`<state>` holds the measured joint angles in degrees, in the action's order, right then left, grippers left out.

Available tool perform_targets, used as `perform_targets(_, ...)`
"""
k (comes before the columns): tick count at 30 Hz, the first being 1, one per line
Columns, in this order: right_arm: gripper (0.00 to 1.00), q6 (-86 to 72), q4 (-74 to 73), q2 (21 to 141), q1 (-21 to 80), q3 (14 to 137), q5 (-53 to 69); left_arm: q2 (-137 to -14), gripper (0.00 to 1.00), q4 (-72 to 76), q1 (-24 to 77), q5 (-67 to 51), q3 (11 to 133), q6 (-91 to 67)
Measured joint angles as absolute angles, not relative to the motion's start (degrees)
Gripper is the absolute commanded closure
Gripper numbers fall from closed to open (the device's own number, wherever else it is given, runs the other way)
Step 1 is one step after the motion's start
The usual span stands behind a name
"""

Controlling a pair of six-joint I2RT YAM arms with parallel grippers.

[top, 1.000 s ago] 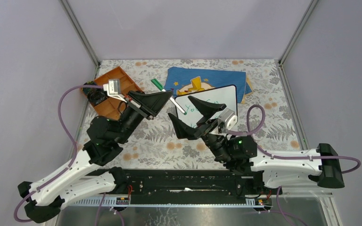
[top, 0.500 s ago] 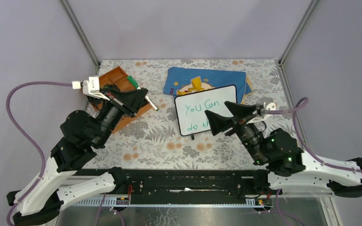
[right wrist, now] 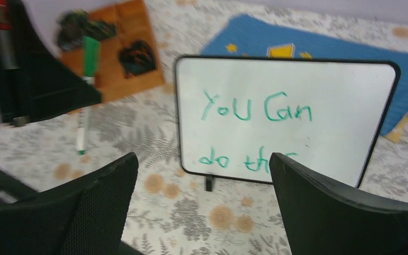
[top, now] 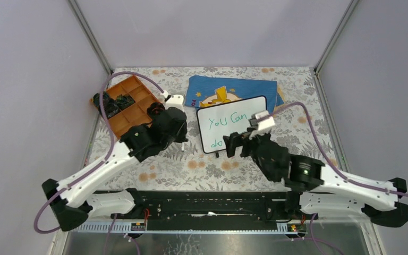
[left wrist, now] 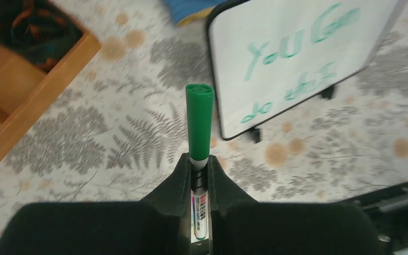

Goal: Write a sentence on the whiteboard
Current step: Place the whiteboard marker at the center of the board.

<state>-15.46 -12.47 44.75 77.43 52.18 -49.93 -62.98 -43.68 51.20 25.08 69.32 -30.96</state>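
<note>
The whiteboard stands on the patterned table, black-framed, on small black feet. The green sentence reads "You Can do this" in two lines; in the top view my right arm hides its end. My left gripper hangs just left of the board, shut on a green-capped marker that sticks out past its fingertips. The marker also shows in the right wrist view. My right gripper is open and holds nothing. It faces the board's lower edge from the near side.
An orange compartment tray with dark items sits at the far left. A blue cloth with a yellow figure lies behind the board. Metal posts and grey walls close in the table on three sides.
My left gripper swung from beside the board toward the tray, then came back beside the board's left edge, still holding the marker. My right gripper drew back, then returned to the board's near edge.
</note>
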Motion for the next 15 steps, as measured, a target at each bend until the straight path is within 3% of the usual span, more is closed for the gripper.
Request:
perform_targets(6, 0.0, -22.3, -16.9, 51.1, 61.9, 50.3, -35.2, -66.0, 1.0, -45.0, 41.4, 18.0, 63.8, -31.2)
perform_targets(15, 0.0, -26.4, -18.6, 52.7, 59.7, 48.7, -27.5, -75.6, 1.0, -43.9, 37.2, 10.9, 59.0, -32.4)
